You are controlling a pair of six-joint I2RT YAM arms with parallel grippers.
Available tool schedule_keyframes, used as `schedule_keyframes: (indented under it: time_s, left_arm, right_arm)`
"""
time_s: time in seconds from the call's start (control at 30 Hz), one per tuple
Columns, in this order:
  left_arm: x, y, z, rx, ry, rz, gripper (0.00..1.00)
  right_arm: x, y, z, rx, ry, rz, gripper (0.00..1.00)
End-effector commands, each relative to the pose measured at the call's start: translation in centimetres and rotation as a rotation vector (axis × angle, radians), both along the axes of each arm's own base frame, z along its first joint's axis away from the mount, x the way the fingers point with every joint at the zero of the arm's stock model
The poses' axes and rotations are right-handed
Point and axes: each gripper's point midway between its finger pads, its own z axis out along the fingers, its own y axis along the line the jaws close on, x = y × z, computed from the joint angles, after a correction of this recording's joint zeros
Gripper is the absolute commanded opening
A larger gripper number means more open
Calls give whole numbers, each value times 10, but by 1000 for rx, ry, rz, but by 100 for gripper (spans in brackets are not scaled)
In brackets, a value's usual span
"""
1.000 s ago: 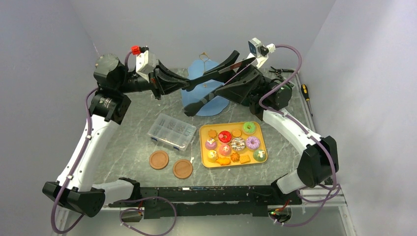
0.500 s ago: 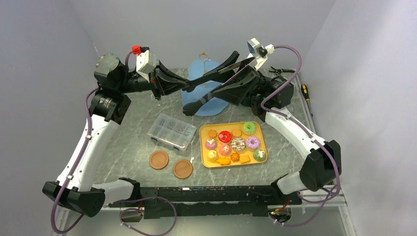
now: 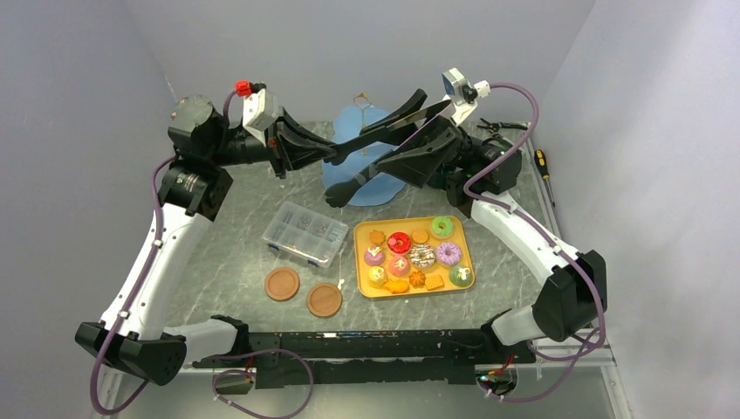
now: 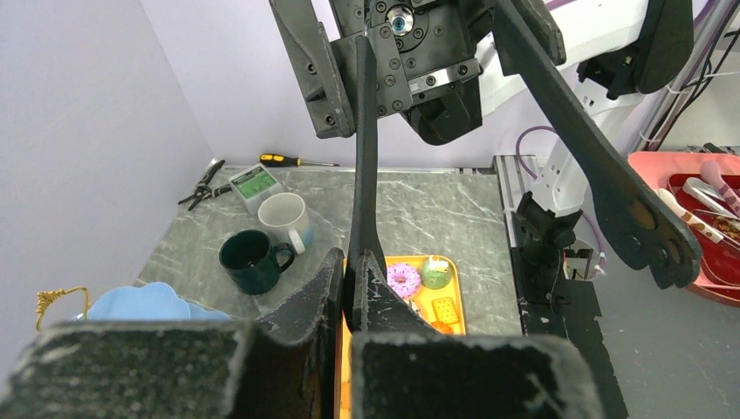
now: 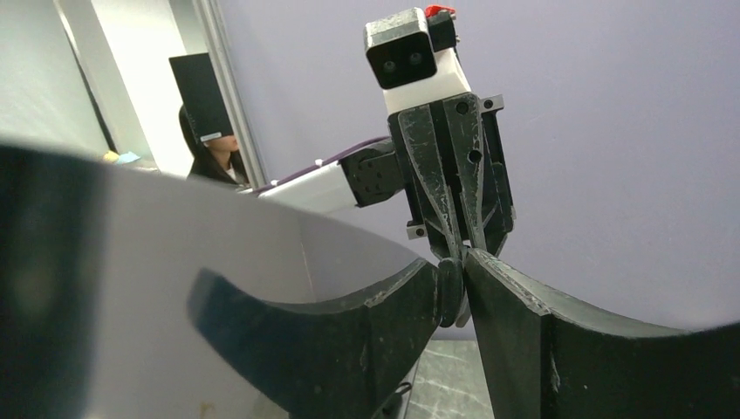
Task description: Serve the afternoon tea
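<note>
I take this to be the tool-readying step before any serving. My left tool (image 4: 353, 281) is clenched on the spoon-shaped tip of one arm of the long black plastic tongs (image 4: 363, 175). My right tool (image 5: 452, 281) is open around both arms, further up towards the joined end. The tongs' other arm (image 4: 595, 166) sticks out free to one side, but a squeeze of my right tool can close them as they are held now. The tongs are in the air above the light-blue three-tier stand with its gold wire loop (image 3: 371, 188), which sits at the back of the grey marbled surface (image 3: 236, 253).

None of the tea is served. The small colourful toy doughnuts, biscuits and cakes (image 3: 422, 256) all lie on the flat yellow tray (image 3: 359, 253) in front of the stand. The dark-green mug (image 4: 253, 260) and the white mug (image 4: 284, 218) stand side by side at the far edge, well apart from the two round brown coasters (image 3: 303, 291) near me.

Next, I judge, my left tool must let go of the tip. Then my right tool needs to close on both arms of the tongs before reaching down to the tray.
</note>
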Motion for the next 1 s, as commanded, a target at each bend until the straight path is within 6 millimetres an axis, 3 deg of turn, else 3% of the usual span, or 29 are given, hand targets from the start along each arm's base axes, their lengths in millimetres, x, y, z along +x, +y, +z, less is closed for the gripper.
schedule_keyframes:
  time_s: [0.0, 0.4, 0.57, 0.6, 0.63, 0.73, 0.97]
  left_arm:
    - [0, -1, -2, 0, -16, 13, 3]
    - [1, -1, 1, 0, -29, 26, 3]
    - [2, -1, 0, 3, -25, 27, 5]
    - [2, -1, 0, 3, -25, 30, 15]
    - [2, -1, 0, 3, -24, 31, 32]
    - [2, 1, -1, 10, -23, 45, 55]
    - [5, 9, -16, 66, -29, 110, 77]
  right_arm:
    - [-8, -1, 13, 68, -41, -21, 90]
    - [-3, 1, 3, -8, -26, -96, 77]
    - [-5, -5, 9, 2, -36, -95, 73]
    - [-4, -6, 10, 4, -39, -96, 72]
    - [-4, -7, 10, 4, -40, -100, 72]
    - [2, -9, 6, -18, -34, -133, 72]
    - [20, -16, -24, -168, -61, -346, 72]
